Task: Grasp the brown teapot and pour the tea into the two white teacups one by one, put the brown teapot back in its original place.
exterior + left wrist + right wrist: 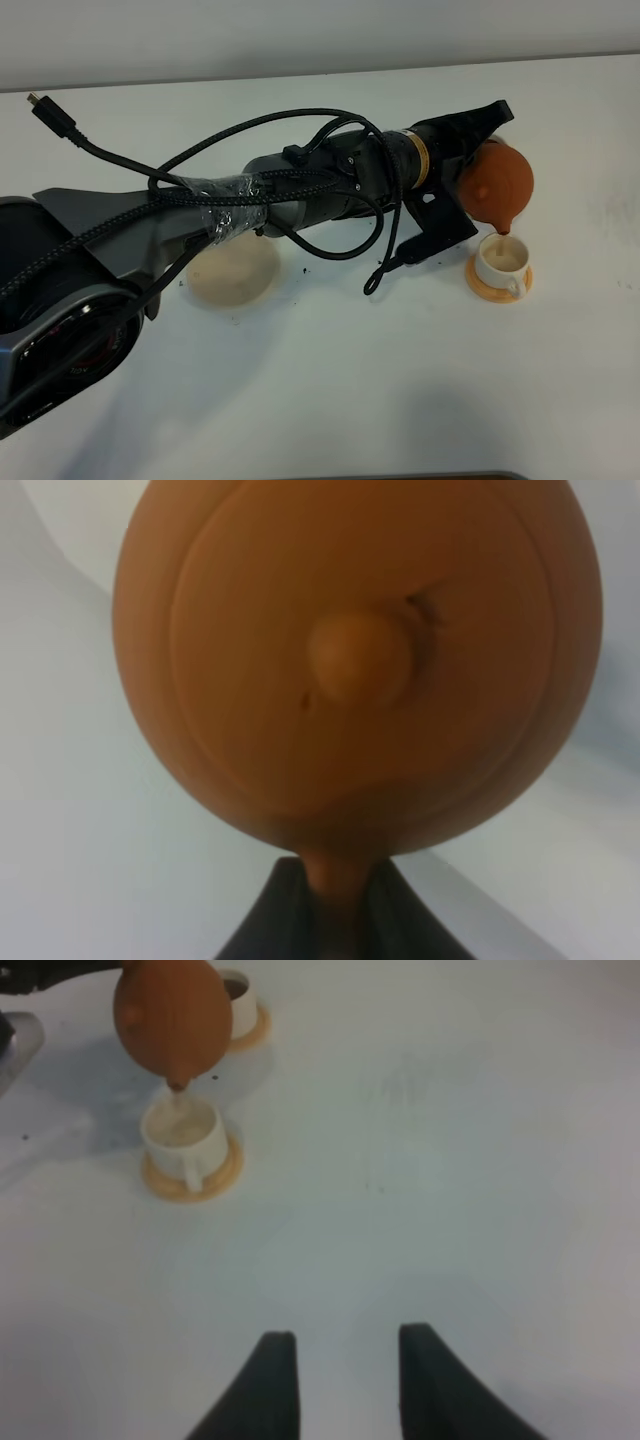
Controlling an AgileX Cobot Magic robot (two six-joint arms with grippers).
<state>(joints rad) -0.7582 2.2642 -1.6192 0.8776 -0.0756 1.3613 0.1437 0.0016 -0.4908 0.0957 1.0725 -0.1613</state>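
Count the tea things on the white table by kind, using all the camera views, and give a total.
Brown teapot: 1
White teacups: 2, one under the spout, one behind the teapot
Orange saucers: 2, one under each cup
Beige coaster: 1
Total: 6

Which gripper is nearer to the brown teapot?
Left. The left gripper holds the brown teapot tilted over a cup; the right gripper is open, well apart from it.
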